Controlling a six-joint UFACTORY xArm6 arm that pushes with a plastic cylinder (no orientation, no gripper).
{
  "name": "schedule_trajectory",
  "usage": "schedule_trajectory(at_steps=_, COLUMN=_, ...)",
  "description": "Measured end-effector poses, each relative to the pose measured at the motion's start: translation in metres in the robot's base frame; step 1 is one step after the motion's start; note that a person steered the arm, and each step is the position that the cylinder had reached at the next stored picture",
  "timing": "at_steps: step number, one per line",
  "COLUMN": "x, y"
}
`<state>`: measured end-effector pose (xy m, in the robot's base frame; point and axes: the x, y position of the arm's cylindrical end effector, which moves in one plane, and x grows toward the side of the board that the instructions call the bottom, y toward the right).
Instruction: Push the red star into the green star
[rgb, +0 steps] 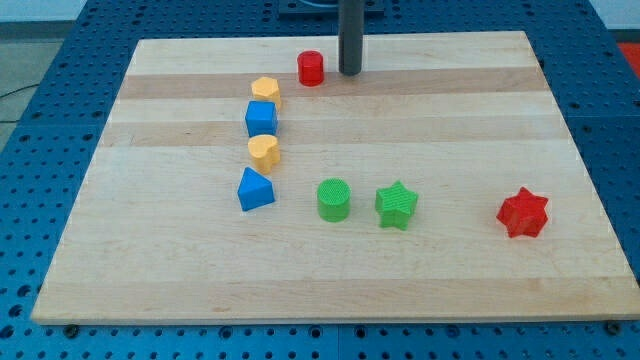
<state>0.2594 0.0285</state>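
Note:
The red star (523, 212) lies near the board's right edge, at the view's lower right. The green star (397, 205) lies to its left, well apart from it. My tip (350, 73) rests on the board near the view's top, just right of a red cylinder (311, 68). The tip is far from both stars, up and to the left of them.
A green cylinder (333, 199) stands just left of the green star. A column of blocks runs down the view's left of centre: a yellow hexagon (265, 91), a blue cube (261, 119), a yellow heart-like block (263, 152), a blue triangular block (255, 189). The wooden board (150, 250) ends close beyond the red star.

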Motion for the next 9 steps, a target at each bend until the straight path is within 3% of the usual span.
schedule_trajectory(at_steps=3, x=0.022, y=-0.084)
schedule_trajectory(at_steps=4, x=0.019, y=0.001)
schedule_trajectory(at_steps=5, x=0.057, y=0.126)
schedule_trajectory(at_steps=6, x=0.156, y=0.185)
schedule_trajectory(at_steps=7, x=0.233, y=0.225)
schedule_trajectory(at_steps=9, x=0.292, y=0.226)
